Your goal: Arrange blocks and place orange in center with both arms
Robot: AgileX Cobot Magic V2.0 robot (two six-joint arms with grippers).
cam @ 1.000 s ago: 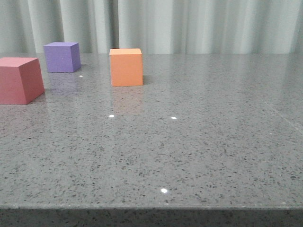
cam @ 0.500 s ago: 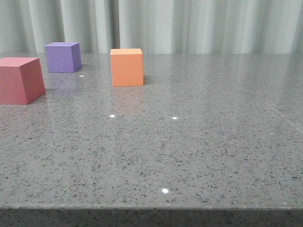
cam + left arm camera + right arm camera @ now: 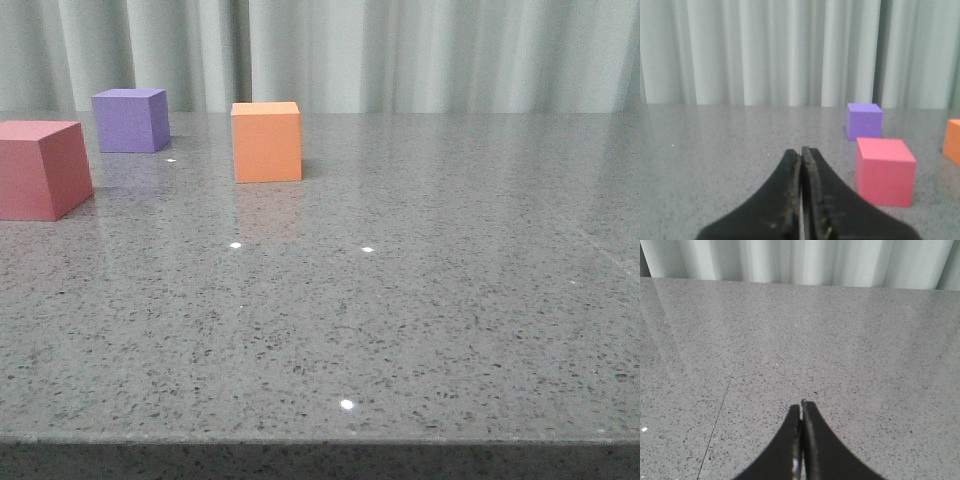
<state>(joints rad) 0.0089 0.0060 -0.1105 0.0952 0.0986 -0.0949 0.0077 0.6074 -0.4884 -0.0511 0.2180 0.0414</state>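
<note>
Standing upright on the grey speckled table (image 3: 420, 300), the orange cube (image 3: 266, 142) is seen in the front view left of centre and toward the far edge, its plain matte front face square to the camera and a faint reflection cast on the polished top before it. No object touches it. The purple cube (image 3: 129, 120) is set farther back and to its left, well apart from it; the pinkish-red cube (image 3: 40, 168) is nearer the camera at the left border of the front view, partly cut off by the frame. All three cubes are separate, none stacked. A pale pleated curtain (image 3: 400, 55) closes the scene behind the table. Small bright light spots are noted on the tabletop.

In the left wrist view the pinkish-red cube is recorded nearest, ahead of the left gripper (image 3: 801, 155), with the purple cube just behind it and only a sliver of the orange cube at the frame edge. The left fingers are pressed together with nothing between them, apart from every cube.

In the right wrist view the right gripper (image 3: 801, 407) is likewise closed and empty, over bare tabletop; a thin seam in the surface is visible, and no cube is seen there.
</note>
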